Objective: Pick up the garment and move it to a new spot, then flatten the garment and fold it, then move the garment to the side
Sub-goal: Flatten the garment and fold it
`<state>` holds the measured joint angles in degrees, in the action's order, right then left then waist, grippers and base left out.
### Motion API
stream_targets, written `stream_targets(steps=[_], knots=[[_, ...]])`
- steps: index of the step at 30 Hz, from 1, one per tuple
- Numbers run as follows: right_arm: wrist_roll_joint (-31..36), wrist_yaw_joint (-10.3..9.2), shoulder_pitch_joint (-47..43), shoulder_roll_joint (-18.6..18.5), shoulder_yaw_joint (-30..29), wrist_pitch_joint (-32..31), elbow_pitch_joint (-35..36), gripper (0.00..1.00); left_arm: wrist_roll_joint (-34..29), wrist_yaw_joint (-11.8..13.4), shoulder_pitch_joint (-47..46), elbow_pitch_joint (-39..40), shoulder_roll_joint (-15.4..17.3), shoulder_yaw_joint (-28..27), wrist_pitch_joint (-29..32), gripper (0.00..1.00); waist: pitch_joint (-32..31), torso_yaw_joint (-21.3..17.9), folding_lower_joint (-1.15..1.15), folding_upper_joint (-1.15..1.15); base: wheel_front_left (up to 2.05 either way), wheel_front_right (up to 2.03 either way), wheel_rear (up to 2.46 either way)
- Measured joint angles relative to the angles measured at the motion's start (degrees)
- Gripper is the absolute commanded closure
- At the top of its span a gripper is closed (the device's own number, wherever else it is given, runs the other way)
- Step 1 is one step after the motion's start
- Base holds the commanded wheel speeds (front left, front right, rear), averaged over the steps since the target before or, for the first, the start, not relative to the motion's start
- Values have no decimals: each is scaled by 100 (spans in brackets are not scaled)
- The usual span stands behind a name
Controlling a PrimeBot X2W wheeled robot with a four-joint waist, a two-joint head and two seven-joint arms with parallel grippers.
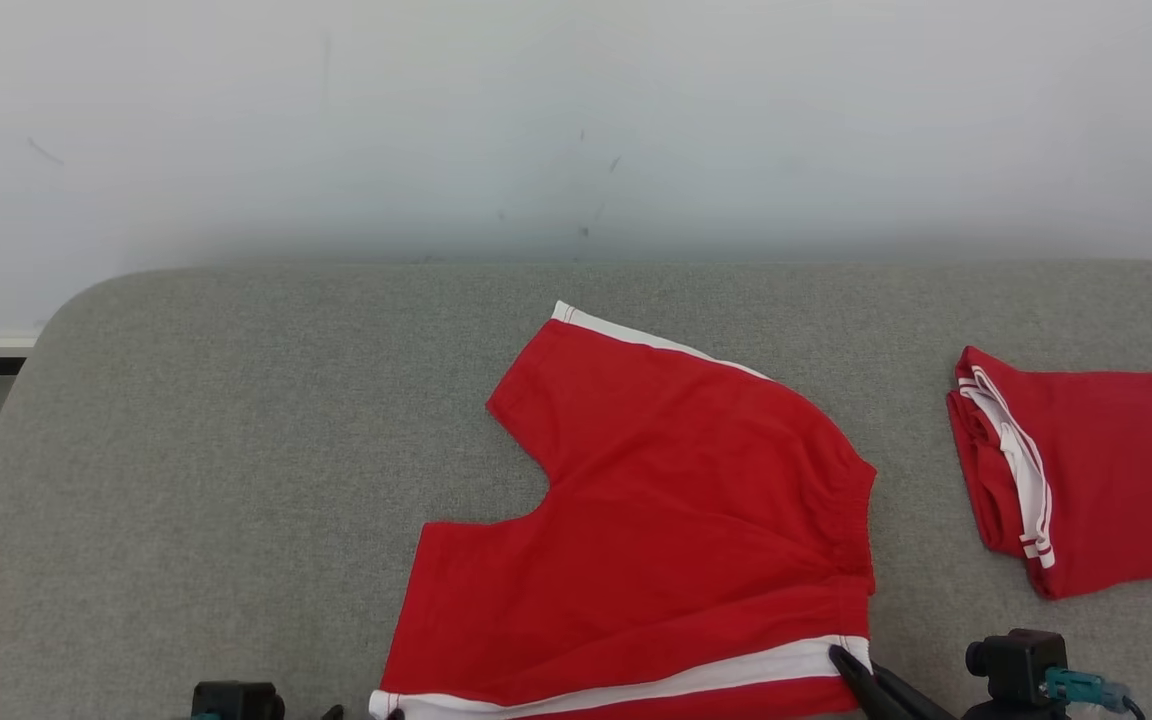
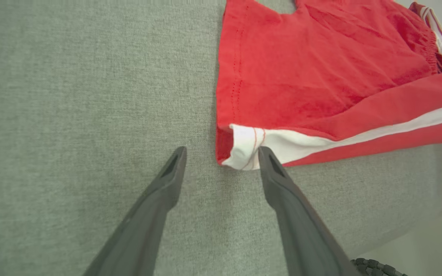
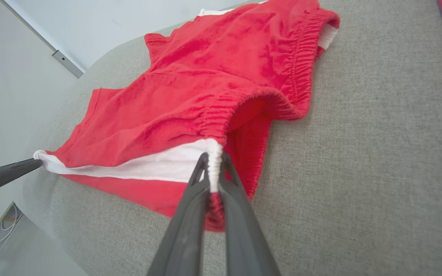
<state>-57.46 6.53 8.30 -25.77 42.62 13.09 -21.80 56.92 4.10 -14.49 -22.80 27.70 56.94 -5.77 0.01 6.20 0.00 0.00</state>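
The garment (image 1: 676, 520) is a pair of red shorts with white side stripes, lying spread on the grey padded surface (image 1: 236, 450). In the left wrist view my left gripper (image 2: 223, 151) stands open, and the white-striped hem corner of the garment (image 2: 320, 76) lies just off its right fingertip (image 2: 265, 157). My right gripper (image 3: 214, 161) is shut on the waistband where the white stripe meets the elastic of the garment (image 3: 205, 84). In the head view the right gripper (image 1: 851, 665) sits at the shorts' near right corner. The left gripper (image 1: 364, 712) barely shows at the bottom edge.
A second red garment (image 1: 1086, 470), folded and with white trim, lies at the right of the surface. The surface's rounded left edge (image 1: 46, 330) drops toward a white wall and floor. Bare grey padding spreads to the left of the shorts.
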Motion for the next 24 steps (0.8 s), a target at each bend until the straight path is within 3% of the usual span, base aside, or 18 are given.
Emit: stream_targets(steps=[24], knots=[[18, -9, 108, 12, -3, -49, -38, 100, -259, 85, -349, 423, 274, 349, 1000, 0, 60, -90, 0, 0, 0, 0, 0]])
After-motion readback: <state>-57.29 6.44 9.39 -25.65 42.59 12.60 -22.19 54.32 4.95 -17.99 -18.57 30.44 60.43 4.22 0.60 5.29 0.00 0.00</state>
